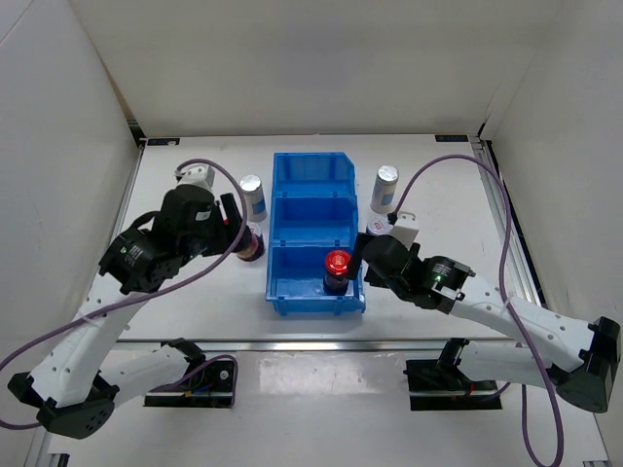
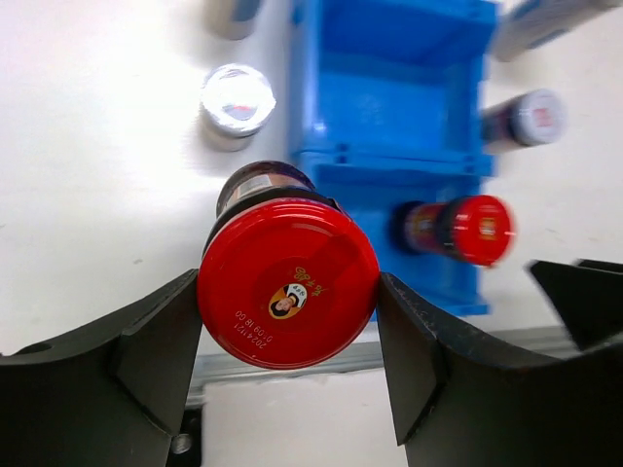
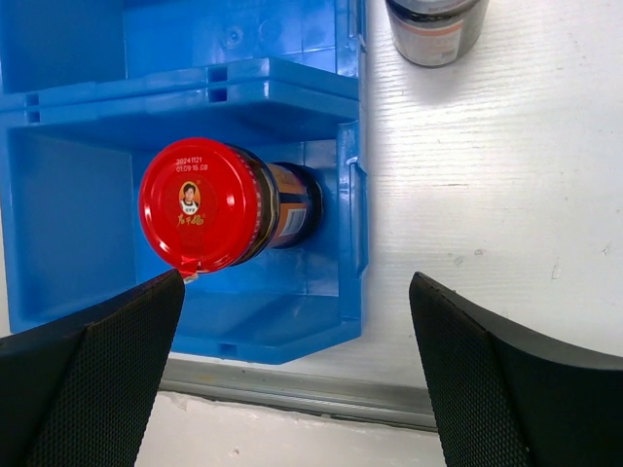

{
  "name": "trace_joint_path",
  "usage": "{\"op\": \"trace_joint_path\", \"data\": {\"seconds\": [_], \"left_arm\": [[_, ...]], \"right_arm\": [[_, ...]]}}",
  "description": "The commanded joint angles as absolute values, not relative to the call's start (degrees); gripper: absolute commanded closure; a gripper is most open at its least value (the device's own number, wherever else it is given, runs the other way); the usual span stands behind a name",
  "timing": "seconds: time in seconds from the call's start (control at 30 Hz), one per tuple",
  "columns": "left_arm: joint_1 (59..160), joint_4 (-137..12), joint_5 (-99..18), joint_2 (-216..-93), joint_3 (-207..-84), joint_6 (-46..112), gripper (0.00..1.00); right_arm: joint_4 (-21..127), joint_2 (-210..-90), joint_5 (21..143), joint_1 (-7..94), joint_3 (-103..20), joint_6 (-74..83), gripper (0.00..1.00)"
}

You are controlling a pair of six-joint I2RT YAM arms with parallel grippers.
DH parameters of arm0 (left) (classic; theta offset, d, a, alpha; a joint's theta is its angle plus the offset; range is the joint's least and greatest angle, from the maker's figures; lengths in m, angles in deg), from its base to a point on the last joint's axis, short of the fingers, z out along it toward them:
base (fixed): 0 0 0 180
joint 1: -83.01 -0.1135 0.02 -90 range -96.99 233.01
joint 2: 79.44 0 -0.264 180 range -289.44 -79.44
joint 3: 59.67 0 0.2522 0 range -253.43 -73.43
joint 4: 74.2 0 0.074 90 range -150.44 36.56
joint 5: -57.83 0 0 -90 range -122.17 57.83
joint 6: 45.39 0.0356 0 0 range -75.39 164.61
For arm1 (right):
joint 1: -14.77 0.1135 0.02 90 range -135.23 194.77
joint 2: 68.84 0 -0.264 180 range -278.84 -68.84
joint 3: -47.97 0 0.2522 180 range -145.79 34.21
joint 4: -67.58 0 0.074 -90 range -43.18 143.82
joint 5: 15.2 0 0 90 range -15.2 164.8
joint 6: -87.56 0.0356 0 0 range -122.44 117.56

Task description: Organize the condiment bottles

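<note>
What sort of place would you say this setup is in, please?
Probably a robotics lab test cell rather than a kitchen: a white table boxed in by plain white panels, a left arm and right arm mounted at its near edge, and a blue bin holding a red-capped jar.

The white worktop (image 1: 458, 224) carries a blue bin (image 1: 316, 304) at its middle, its long side running from near to far. Left of the bin stands a tall silver-capped bottle (image 1: 253, 197), close beside the middle compartment. Nearer, a red-capped jar (image 1: 251, 240) is just beside the bin; its base is clear of the worktop. Right of the bin stand a second tall bottle (image 1: 385, 187) and, nearer, a short jar (image 3: 435, 29)
</note>
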State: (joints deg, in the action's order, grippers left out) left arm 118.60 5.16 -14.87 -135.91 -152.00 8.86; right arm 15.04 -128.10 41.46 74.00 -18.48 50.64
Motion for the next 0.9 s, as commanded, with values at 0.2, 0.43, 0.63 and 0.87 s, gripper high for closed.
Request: {"op": "trace_joint_path", "data": {"seconds": [0.2,0.43,0.63,0.87], "left_arm": [[130.0,-9.7,-20.8,-146.7,-154.0,7.2,0.89],[132.9,-12.9,-18.9,-150.3,-149.2,6.6,0.89],[132.9,-18.5,-18.9,-149.8,-139.7,6.0,0.85],[132.9,-23.3,-19.4,-151.1,-135.1,7.8,0.58]], "right_arm": [[14.0,-125.5,37.5,74.1,-17.2,55.7,0.01],[14.0,-125.5,37.0,74.1,-17.2,55.7,0.01],[14.0,-125.5,37.0,74.1,-16.7,55.7,0.01],[14.0,-125.5,37.0,74.1,-16.7,55.7,0.01]]}}
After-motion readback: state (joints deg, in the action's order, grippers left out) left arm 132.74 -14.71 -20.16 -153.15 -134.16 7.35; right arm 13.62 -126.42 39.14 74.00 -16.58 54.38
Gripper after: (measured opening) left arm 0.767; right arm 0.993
